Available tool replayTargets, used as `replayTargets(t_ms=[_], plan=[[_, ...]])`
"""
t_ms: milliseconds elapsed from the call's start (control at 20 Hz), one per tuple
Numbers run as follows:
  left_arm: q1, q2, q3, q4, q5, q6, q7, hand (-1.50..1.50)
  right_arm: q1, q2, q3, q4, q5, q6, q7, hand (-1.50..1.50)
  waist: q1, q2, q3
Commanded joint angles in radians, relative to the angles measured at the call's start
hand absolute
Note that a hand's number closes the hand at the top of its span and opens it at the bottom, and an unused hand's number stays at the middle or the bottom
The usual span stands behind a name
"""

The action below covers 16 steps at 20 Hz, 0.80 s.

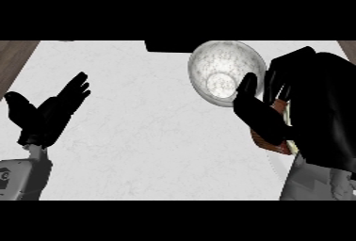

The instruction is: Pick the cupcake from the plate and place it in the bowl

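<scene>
A brown cupcake (273, 143) shows only in slivers between the fingers and thumb of my right hand (261, 115), which is curled round it at the right of the counter. The hand sits just right of and slightly below the speckled glassy bowl (208, 56), its thumb tip overlapping the bowl's lower right rim. A pale curved edge under the right forearm looks like the plate (276, 165); most of it is hidden. My left hand (49, 113) rests open at the far left, fingers up, holding nothing.
The white marbled counter (153, 132) spreads between the two hands. A dark block (167, 45) lies at the back edge, left of the bowl. Brown wooden strips (14, 54) border the counter at the upper corners.
</scene>
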Motion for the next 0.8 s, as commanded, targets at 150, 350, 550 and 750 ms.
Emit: replayTargets(t_ms=[150,350,550,750], plan=[[0.014,0.003,0.003,-0.031,0.007,-0.018,0.002,0.0,-0.278,0.01,-0.133,0.362,0.033,-0.117,0.093,1.5,0.008,0.004,0.002],[-0.004,0.007,0.015,0.007,-0.009,-0.01,-0.004,0.0,-0.295,0.011,-0.189,0.507,0.078,-0.198,0.02,1.5,-0.005,0.007,0.002],[0.003,-0.006,0.018,0.029,0.0,-0.02,-0.023,0.0,-0.37,-0.041,-0.317,0.691,0.112,-0.269,-0.074,1.5,0.0,0.011,0.002],[0.01,-0.017,-0.008,-0.027,-0.026,-0.004,-0.004,0.0,-0.343,-0.048,-0.371,0.87,0.14,-0.45,-0.176,1.5,0.01,0.013,0.003]])
